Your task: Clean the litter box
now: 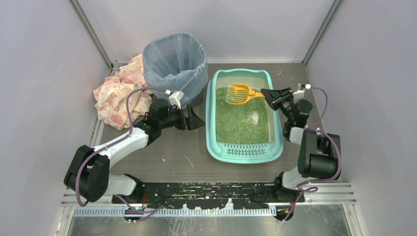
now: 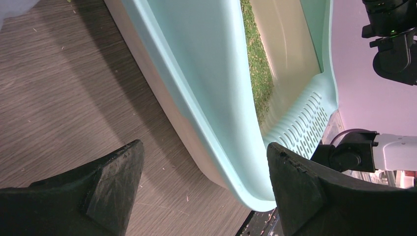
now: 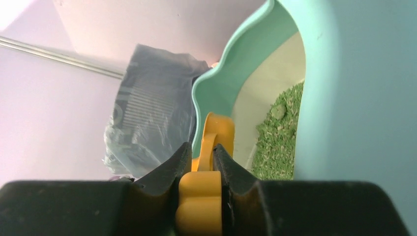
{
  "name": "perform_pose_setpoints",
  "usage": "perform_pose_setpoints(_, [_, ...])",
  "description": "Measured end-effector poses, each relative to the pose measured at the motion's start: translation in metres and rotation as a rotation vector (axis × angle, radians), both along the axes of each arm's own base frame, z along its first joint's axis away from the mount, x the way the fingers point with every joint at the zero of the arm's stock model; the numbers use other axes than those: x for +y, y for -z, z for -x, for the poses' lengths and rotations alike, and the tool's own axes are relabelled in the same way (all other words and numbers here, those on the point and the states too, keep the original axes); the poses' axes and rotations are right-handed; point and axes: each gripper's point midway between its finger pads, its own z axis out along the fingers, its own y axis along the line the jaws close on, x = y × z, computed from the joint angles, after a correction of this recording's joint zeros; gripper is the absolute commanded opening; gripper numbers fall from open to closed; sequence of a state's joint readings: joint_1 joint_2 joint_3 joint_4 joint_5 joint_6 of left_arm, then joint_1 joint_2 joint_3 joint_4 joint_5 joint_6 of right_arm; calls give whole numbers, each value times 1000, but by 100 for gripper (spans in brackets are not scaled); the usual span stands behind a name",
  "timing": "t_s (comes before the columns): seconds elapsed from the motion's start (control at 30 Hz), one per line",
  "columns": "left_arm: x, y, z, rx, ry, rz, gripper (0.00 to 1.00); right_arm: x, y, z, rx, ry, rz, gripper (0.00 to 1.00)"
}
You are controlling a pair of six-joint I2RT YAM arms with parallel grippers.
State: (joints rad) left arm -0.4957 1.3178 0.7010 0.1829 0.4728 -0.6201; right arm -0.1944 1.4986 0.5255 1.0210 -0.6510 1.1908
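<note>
From the near desk (image 1: 167, 157) edge outward: litter box (image 1: 246, 151) lies lengthwise, centre-right, grate step nearest you.
Your left gripper (image 1: 199, 119) stands wide open and empty, just beside the box's left rim. Farther on, your right gripper (image 1: 268, 93) is clamped on the orange scoop (image 1: 238, 93) handle at the right rim, head reaching left over the litter. Bin (image 1: 174, 59) sits beyond the far-left corner; the dump run likely crosses the box's short axis.

The left arm stretches forward, its black two-finger left gripper (image 1: 198, 119) gaping wide, holding nothing. The right arm folds upward, the right gripper (image 1: 268, 93) clamped on the orange slotted plastic scoop (image 1: 238, 94) by its handle.
</note>
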Motion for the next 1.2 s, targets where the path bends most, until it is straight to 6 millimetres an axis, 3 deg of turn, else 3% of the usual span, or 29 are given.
perform_pose_setpoints(0.13, [0, 0, 0, 0, 0, 0, 94, -9, -11, -2, -35, 20, -30, 1])
perform_pose_setpoints(0.47, [0, 0, 0, 0, 0, 1, 94, -10, -21, 2, -49, 19, -46, 1])
perform_pose_setpoints(0.67, [0, 0, 0, 0, 0, 1, 94, -37, -40, 6, -97, 83, -35, 1])
perform_pose_setpoints(0.73, [0, 0, 0, 0, 1, 1, 94, -38, -39, 5, -96, 89, -37, 1])
perform_pose_setpoints(0.9, [-2, 1, 1, 8, 9, 6, 94, -11, -29, 10, -72, 11, -54, 1])
perform_pose_setpoints(1.07, [-2, 2, 1, 9, 9, 5, 94, -43, -18, 8, -38, 93, -105, 1])
perform_pose_setpoints(1.2, [-3, 2, 1, 12, 11, 7, 94, -32, -12, 6, -28, 57, -134, 1])
